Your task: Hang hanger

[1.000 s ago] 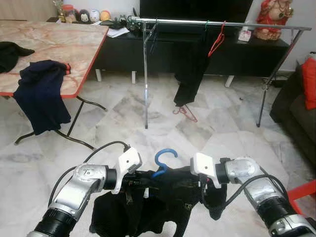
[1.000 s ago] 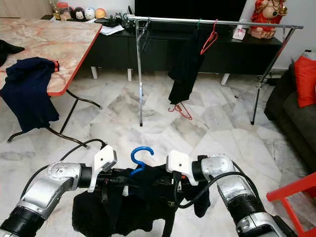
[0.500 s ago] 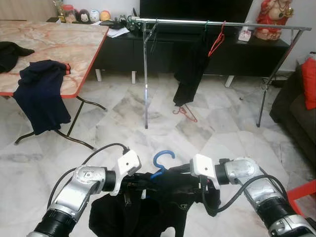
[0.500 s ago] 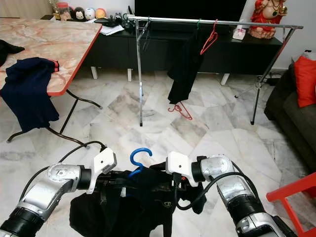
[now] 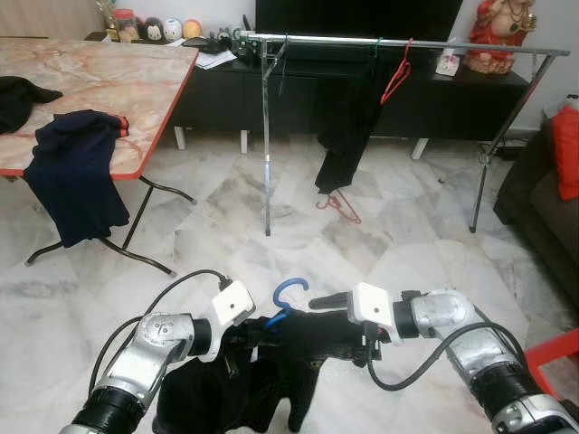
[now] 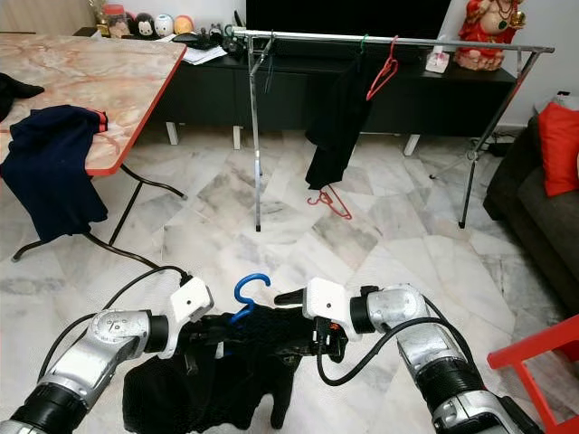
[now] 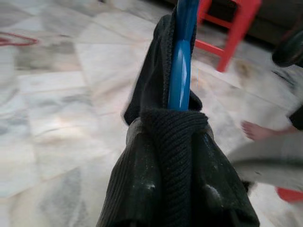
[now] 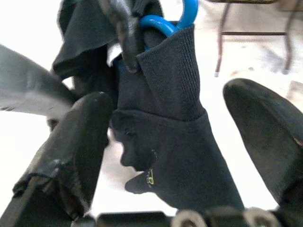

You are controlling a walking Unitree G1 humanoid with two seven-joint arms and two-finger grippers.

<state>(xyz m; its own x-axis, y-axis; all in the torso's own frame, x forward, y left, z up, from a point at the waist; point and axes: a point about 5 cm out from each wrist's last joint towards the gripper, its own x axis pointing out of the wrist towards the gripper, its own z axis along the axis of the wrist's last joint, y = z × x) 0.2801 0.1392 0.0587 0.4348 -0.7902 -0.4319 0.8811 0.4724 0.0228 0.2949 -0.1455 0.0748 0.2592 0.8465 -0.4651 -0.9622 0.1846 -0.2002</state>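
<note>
1. The blue hanger [image 5: 288,301] with a black garment [image 6: 237,362] draped on it sits low and near, between my two grippers, above the marble floor [image 5: 226,226].
2. My left gripper [image 6: 213,331] is clamped on the hanger and the cloth over it, from the left.
3. My right gripper [image 8: 170,127] has its fingers [image 8: 71,146] spread wide, the garment's ribbed collar lying between them, ungripped.
4. Far ahead stands the metal clothes rack [image 5: 398,43], a dark garment [image 5: 348,127] and a red hanger [image 5: 396,74] on its rail.
5. Far left, a marble-topped table [image 5: 99,81] has a navy shirt [image 5: 74,176] draped over its edge.
</note>
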